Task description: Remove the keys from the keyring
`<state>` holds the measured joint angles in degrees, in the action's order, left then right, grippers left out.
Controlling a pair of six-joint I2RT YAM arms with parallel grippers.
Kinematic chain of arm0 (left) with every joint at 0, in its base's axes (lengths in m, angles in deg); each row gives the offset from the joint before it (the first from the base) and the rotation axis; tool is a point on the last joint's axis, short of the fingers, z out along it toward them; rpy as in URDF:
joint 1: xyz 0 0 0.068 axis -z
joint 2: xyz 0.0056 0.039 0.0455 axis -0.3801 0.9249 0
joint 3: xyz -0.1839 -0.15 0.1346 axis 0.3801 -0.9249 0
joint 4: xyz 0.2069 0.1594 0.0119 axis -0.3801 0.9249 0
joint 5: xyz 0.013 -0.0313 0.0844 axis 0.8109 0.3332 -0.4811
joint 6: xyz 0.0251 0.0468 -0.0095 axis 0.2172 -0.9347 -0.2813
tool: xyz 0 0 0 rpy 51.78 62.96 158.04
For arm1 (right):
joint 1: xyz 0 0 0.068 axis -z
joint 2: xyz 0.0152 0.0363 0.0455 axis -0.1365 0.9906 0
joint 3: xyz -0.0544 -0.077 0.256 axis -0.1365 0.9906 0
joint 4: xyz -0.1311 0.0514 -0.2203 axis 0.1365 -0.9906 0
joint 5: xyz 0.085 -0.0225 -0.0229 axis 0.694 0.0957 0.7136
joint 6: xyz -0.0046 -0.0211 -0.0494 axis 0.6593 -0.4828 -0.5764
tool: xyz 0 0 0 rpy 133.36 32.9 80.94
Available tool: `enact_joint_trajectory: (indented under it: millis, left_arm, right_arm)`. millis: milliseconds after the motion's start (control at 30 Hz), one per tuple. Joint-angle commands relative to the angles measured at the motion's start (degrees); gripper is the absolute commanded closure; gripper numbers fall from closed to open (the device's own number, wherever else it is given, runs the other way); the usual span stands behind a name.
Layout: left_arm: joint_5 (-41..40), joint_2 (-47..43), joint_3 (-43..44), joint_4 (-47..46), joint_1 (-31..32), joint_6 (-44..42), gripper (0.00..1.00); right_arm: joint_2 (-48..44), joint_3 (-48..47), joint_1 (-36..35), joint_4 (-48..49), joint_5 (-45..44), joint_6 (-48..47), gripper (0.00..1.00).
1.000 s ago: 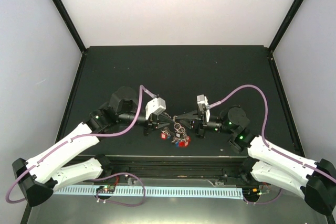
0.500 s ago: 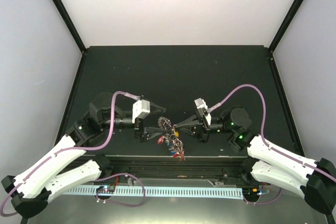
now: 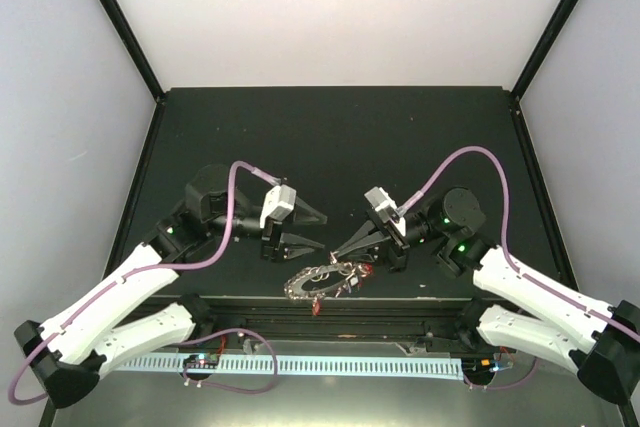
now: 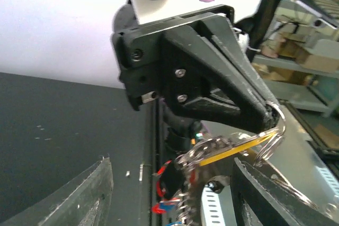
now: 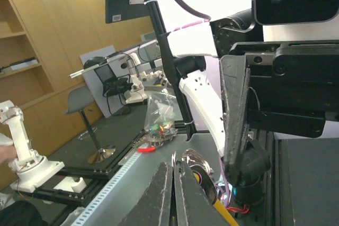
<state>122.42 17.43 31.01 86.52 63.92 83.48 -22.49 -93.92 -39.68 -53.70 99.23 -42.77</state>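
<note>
The keys (image 3: 308, 285) are a spiky silvery bunch with red and blue heads, hanging low near the table's front edge. My right gripper (image 3: 337, 254) is shut on the thin wire keyring (image 3: 347, 269) and holds the bunch up. In the right wrist view the shut fingertips (image 5: 172, 175) pinch the ring (image 5: 186, 158). My left gripper (image 3: 321, 231) is open and empty, just left of and above the bunch. In the left wrist view its fingers (image 4: 90, 197) stand wide apart, with the keys (image 4: 198, 170) and a small ring (image 4: 274, 133) hanging from the right gripper's tip between them.
A yellow strip (image 4: 233, 152) lies among the keys. The black table (image 3: 330, 147) stretches behind both arms. Its front edge and a white slotted rail (image 3: 330, 364) lie just below the bunch. Black frame posts stand at the back corners.
My left gripper has opened and drawn back up and away from the bunch. The keys now hang lower and spread flat from my right gripper, closer to the front edge.
</note>
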Motion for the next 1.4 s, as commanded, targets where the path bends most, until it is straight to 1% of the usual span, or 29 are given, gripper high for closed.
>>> enact_joint_trajectory:
  millis: [0, 100, 200, 267, 300, 367, 400, 433, 467, 567, 600, 633, 700, 833, 1000, 1067, 1167, 1200, 1233, 1267, 1367]
  left_arm:
    - [10.41, 1.46, 1.39, -4.94, 0.07, 2.57, 0.38]
    - [11.01, 1.55, 0.81, -5.42, 0.41, 2.81, 0.39]
    - [12.38, 1.81, 0.67, -5.53, 0.6, 2.77, 0.47]
    - [11.55, 1.63, 0.79, -4.75, 0.6, 1.96, 0.48]
    - [10.82, 1.42, 0.87, -4.09, 0.6, 1.39, 0.46]
    - [8.43, 0.88, 0.97, -2.47, 0.6, 0.17, 0.35]
    - [6.99, 0.48, 0.98, -1.69, 0.56, -0.39, 0.31]
    - [5.33, 0.0, 0.98, -0.93, 0.52, -0.99, 0.31]
    - [3.6, -0.47, 0.92, -0.27, 0.52, -1.54, 0.34]
    - [-0.42, -1.64, 0.55, 1.25, 0.52, -3.11, 0.58]
    - [-1.02, -1.8, 0.43, 1.7, 0.52, -3.42, 0.64]
    - [-0.96, -1.81, 0.13, 1.66, 0.52, -3.33, 0.69]
    - [1.08, -1.31, -0.23, 1.19, 0.55, -2.94, 0.73]
    - [6.42, 0.72, -0.06, 0.25, 0.61, -2.07, 0.76]
    - [12.42, 2.35, -0.8, -2.3, 1.53, -0.11, 0.76]
    - [12.61, 2.52, -0.65, -1.57, 1.91, -0.58, 0.71]
    - [12.44, 2.15, -0.4, -1.06, 1.92, -0.9, 0.59]
    - [12.41, 2.03, -0.42, -1.08, 1.92, -0.92, 0.58]
    - [12.41, 2.01, -0.41, -0.97, 1.92, -0.99, 0.58]
    - [12.41, 2.07, -0.46, -0.88, 1.92, -1.09, 0.6]
    - [12.59, 2.64, -0.35, -0.38, 1.92, -1.26, 0.7]
  right_arm:
    - [0.87, -2.54, -0.18, -2.97, 2.37, -3.67, 0.99]
    - [1.67, -2.52, -0.24, -4.06, 1.75, -4.67, 0.99]
    - [2.23, -2.17, -0.23, -3.68, 1.06, -4.68, 0.99]
    - [2.26, -2.06, -0.18, -3.42, 0.69, -4.61, 0.99]
    - [2.05, -1.98, -0.23, -3.44, 0.4, -4.78, 0.99]
    - [1.71, -1.82, -0.25, -3.7, -0.44, -5.18, 0.99]
    - [1.38, -1.67, -0.18, -3.98, -0.91, -5.52, 0.99]
    - [1.06, -1.58, -0.27, -4.38, -1.47, -5.92, 0.99]
    - [0.76, -1.42, -0.24, -4.86, -2.06, -6.27, 0.99]
    - [-0.31, -0.73, -0.23, -5.44, -4.2, -6.96, 0.99]
    - [-0.56, -0.54, -0.19, -5.54, -4.75, -7.07, 0.99]
    - [-0.76, -0.41, -0.25, -5.69, -5.34, -7.24, 0.99]
    - [-0.99, -0.22, -0.23, -5.82, -5.99, -7.35, 0.99]
    - [-0.77, -0.29, -0.2, -5.64, -6.06, -7.28, 0.99]
    - [-0.5, -0.21, -0.25, -5.81, -6.96, -7.51, 0.99]
    - [-0.5, -0.16, -0.25, -5.84, -7.03, -7.5, 0.99]
    - [-0.8, 0.11, -0.25, -5.95, -7.18, -7.48, 0.99]
    - [-1.01, 0.14, -0.19, -6.04, -7.38, -7.55, 0.99]
    - [-1.19, 0.22, -0.24, -6.15, -7.51, -7.63, 0.99]
    - [-1.38, 0.3, -0.19, -6.26, -7.64, -7.66, 0.99]
    - [-1.8, 0.41, -0.22, -6.41, -8.1, -7.75, 0.99]
